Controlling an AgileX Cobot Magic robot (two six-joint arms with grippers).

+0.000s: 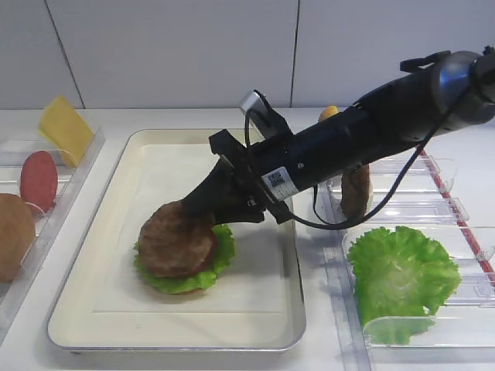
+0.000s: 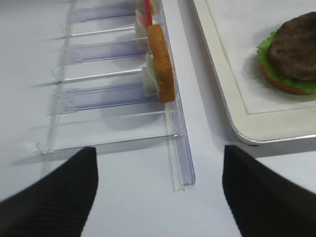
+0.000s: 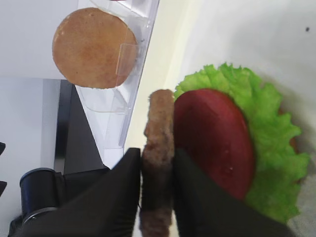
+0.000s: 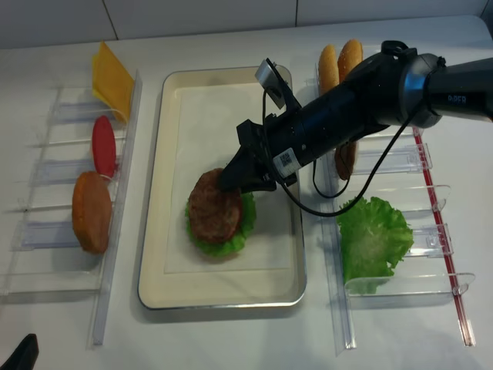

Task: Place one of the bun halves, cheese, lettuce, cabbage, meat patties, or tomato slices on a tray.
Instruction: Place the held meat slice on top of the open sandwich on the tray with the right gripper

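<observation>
One tray (image 4: 158, 231) holds a stack: one meat patty (image 4: 213, 206), one tomato slice (image 3: 212, 140), one lettuce leaf (image 4: 240, 231), one bun half. In the clear racks: one cheese slice (image 4: 112, 77), one more tomato slice (image 4: 103, 145), one more lettuce leaf (image 4: 375, 240), three bun halves (image 4: 92, 211) (image 4: 329, 68) (image 4: 350, 55), one more patty (image 4: 345, 160).

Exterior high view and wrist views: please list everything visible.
tray: 1, cream, table centre.
meat patties: 2, dark brown; one atop the stack, one upright in right rack.
tomato slices: 2, red; one under that patty, one in left rack.
lettuce: 2, green; one in stack, one in right rack.
bun halves: 4, tan; left rack, two behind in right rack, one under stack.
cheese: 1, yellow, left rack.
racks: 2, clear, beside the tray.
right gripper: black, pinching the top patty.
left gripper: black, open, over the table.
</observation>
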